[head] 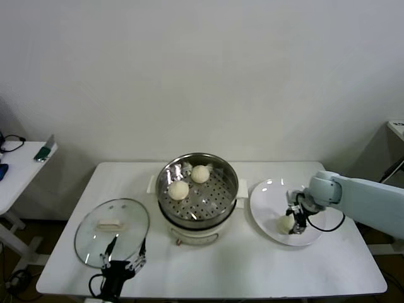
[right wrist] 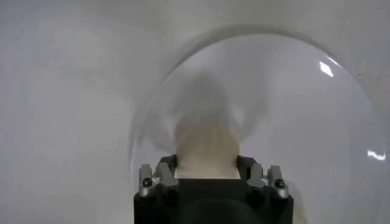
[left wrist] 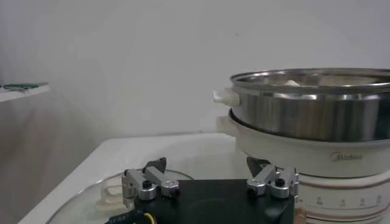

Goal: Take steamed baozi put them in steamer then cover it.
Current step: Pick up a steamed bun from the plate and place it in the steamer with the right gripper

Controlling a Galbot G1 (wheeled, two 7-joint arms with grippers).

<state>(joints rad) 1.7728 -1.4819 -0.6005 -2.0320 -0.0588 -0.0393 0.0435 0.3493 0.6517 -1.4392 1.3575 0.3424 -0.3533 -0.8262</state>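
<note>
Steel walls of the steamer [head: 197, 192] hold two steamed baozi [head: 178, 190] on the perforated tray — plain from the head view, while the left wrist view catches only a pale sliver above the rim. On the white plate [head: 271, 192] the right gripper [head: 294, 222] is clamped on a third bun [right wrist: 207, 149], seen close in its own wrist view. The left gripper [left wrist: 210, 179] hangs spread wide at the table's near edge — just beside the glass cover [head: 112, 232].

Four baozi [head: 178, 189] (two in the steamer [head: 197, 197]), one plate [head: 268, 196], one cover [head: 112, 232].
</note>
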